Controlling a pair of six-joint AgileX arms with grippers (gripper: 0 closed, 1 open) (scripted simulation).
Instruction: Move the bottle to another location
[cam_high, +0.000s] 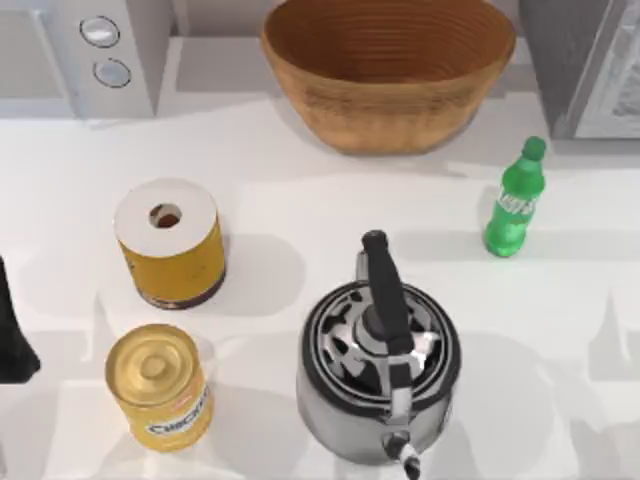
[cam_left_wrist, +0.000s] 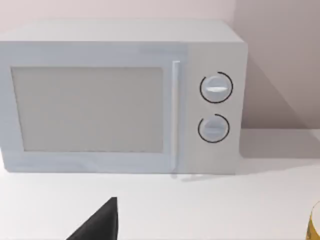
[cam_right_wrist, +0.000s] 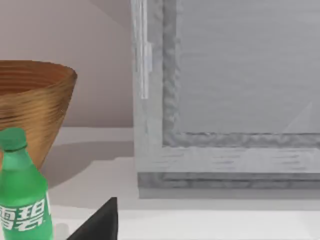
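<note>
At the near edge of the white table (cam_high: 290, 210), a steel kettle with a black handle (cam_high: 378, 375) stands right of centre, and a yellow can with a gold lid (cam_high: 160, 386) stands at the left. The left arm (cam_high: 14, 335) shows as a dark shape at the table's left edge; whether its gripper is open or closed cannot be determined. Behind the lidded can stands a yellow canister with a white top (cam_high: 172, 243). The small green plastic bottle with a green cap and green-and-white label (cam_high: 514, 199) stands upright on the right side of the table, well apart from the kettle, untouched. At the far edge sit a white microwave with two dials (cam_left_wrist: 120, 97), a woven brown basket (cam_high: 388, 70) and a grey cabinet (cam_right_wrist: 225, 95).
</note>
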